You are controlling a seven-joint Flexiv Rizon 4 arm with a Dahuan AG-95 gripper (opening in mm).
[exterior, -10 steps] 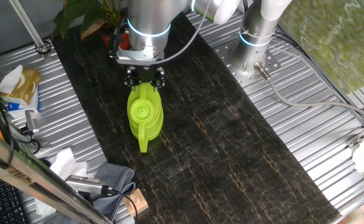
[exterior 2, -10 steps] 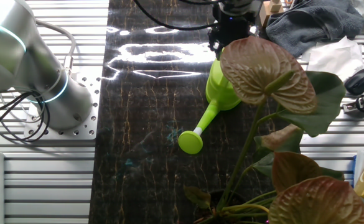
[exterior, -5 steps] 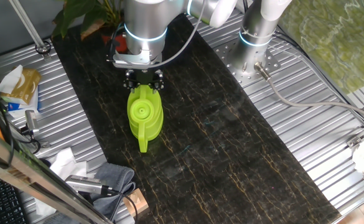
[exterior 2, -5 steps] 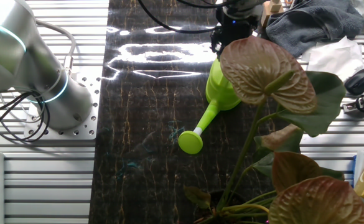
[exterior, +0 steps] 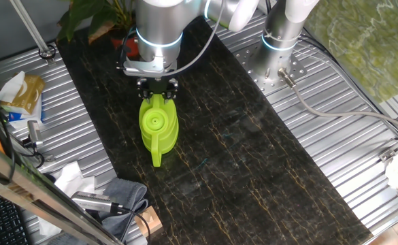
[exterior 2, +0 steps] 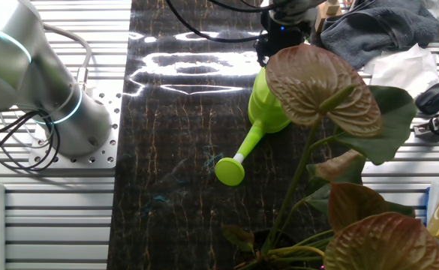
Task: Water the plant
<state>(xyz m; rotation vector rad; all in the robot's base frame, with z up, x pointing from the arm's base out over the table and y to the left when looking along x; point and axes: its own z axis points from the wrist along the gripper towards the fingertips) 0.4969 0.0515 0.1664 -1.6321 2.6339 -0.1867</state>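
Note:
The lime-green watering can [exterior: 159, 129] stands on the dark mat, its spout [exterior 2: 230, 170] pointing toward the plant side in the other fixed view. My gripper [exterior: 157, 90] hangs low over the can's rear handle end, with its black fingers apart on either side of the handle. The jaws look open. The plant [exterior 2: 332, 105] has broad green and reddish-brown leaves. It fills the near right of the other fixed view and hides part of the can and of the gripper [exterior 2: 278, 46]. Its orange-red pot [exterior: 132, 46] peeks out behind the arm at the mat's far end.
A second robot base [exterior: 280, 41] is bolted to the ribbed metal table right of the mat. A grey cloth [exterior: 124, 197], tools and paper packets [exterior: 18, 92] lie along the left edge. Cables [exterior: 335, 109] run across the right side.
The gripper has moved down slightly toward the can. The watering can has not moved.

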